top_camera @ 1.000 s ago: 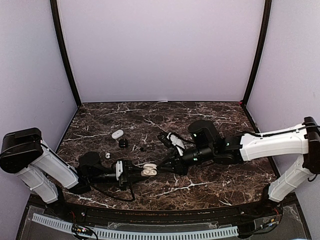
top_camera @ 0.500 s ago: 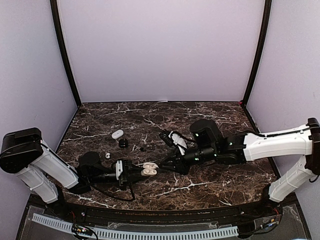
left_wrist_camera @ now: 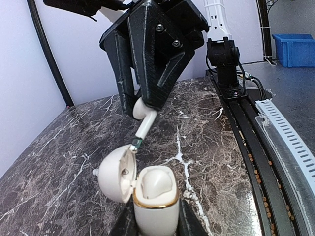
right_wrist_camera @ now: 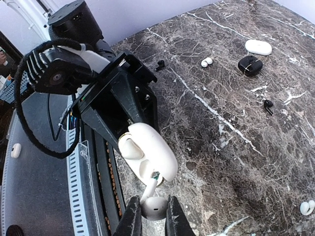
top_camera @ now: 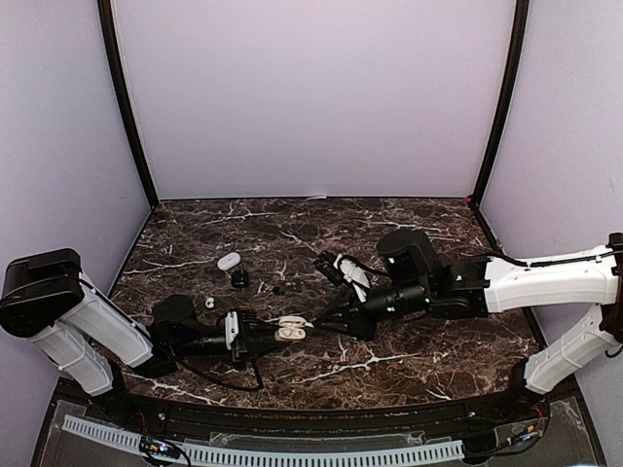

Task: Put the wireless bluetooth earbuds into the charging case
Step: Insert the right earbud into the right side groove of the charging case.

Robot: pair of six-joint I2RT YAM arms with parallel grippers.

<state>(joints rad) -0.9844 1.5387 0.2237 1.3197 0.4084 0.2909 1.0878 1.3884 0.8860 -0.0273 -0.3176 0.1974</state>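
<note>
The left gripper's (left_wrist_camera: 153, 225) jaws were pressed against the lower body of the case (left_wrist_camera: 153, 199). They held it upright just above the table (top_camera: 409, 360), with its lid (left_wrist_camera: 116, 173) hinged open to the left in the left wrist view. The case looked like a glossy, rigid shell, probably light and slick. A grip low on the body, clear of the hinge and the gold rim, seemed the sound one, since it left the mouth free. Whether the rounded white shape inside was a seated bud or just moulding could not be told.

Just above the open mouth hung one earbud (left_wrist_camera: 143, 114), its stem pointing down and its tip beside the lid's edge, not yet in a socket. It looked tiny, hard and smooth, so it would likely twist or squirt out under a careless squeeze. The bulbous head gave the best purchase and left the stem free to slide in.

The right gripper's (right_wrist_camera: 150, 216) jaws were nipped on that head, almost together, with the stem sticking out towards the case.
</note>
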